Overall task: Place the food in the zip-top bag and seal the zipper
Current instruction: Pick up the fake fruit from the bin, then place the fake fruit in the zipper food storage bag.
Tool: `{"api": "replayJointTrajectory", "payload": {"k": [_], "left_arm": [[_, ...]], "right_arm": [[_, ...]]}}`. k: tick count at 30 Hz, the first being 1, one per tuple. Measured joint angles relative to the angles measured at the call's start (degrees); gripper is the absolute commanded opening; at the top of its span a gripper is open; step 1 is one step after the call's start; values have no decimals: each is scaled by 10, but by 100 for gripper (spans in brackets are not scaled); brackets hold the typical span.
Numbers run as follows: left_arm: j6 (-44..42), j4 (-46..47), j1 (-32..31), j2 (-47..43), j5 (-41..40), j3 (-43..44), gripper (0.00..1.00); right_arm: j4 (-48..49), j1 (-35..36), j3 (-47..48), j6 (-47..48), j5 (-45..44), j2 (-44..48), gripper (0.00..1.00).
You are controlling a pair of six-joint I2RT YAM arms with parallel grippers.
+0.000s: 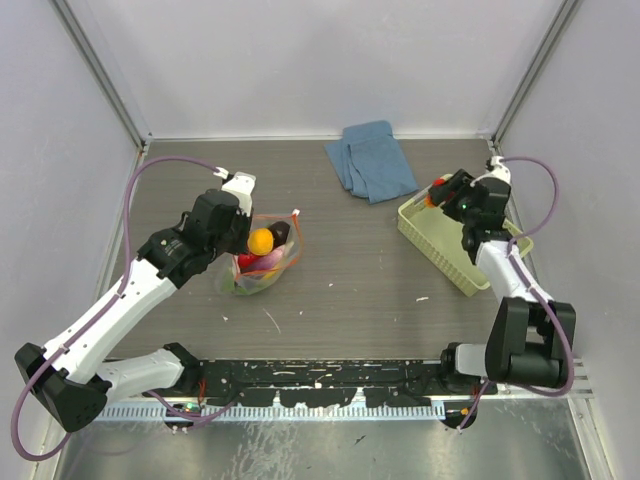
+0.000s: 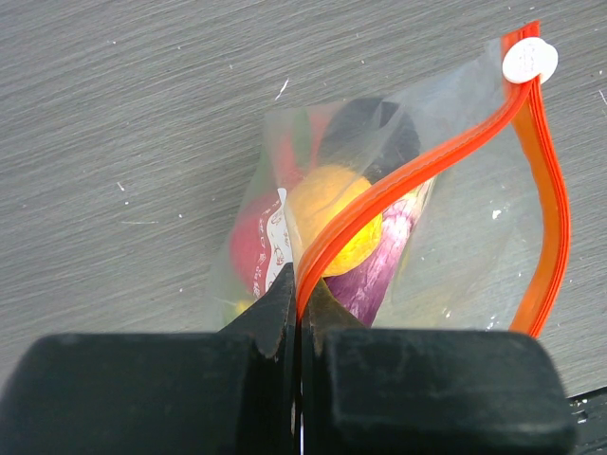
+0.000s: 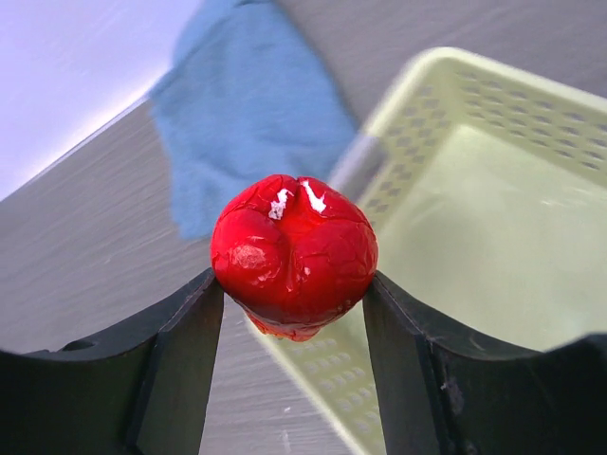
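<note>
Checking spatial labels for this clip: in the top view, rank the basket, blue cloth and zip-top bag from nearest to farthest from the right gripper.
1. Basket, just below the right gripper, right side.
2. Blue cloth, left of it, toward the back.
3. Zip-top bag, far left, mid-table.

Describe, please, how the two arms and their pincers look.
The left arm and right arm have white links joined by black joints. A thin purple cable loops along each. The left pincer and right pincer are matte black and taper to wedges.
</note>
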State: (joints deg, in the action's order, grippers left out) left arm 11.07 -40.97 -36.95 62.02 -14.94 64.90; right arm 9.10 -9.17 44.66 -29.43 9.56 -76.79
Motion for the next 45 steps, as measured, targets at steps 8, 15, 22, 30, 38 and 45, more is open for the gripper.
{"api": "replayJointTrajectory", "payload": {"k": [8,15,22,30,38,45], "left_arm": [[0,0,0,0,0,0,0],[0,0,0,0,0,0,0],[0,0,0,0,2,0,0],[0,0,0,0,2,0,0],[0,0,0,0,2,0,0],[0,0,0,0,2,0,0]], "right_arm": [[0,160,0,28,12,76,42],[21,263,0,27,13,97,41],[86,351,0,19,9,111,41],[173,462,-2,8,-15,109,41],[264,560,-16,4,-55,85,42],[335,609,-18,-11,-93,23,42]]}}
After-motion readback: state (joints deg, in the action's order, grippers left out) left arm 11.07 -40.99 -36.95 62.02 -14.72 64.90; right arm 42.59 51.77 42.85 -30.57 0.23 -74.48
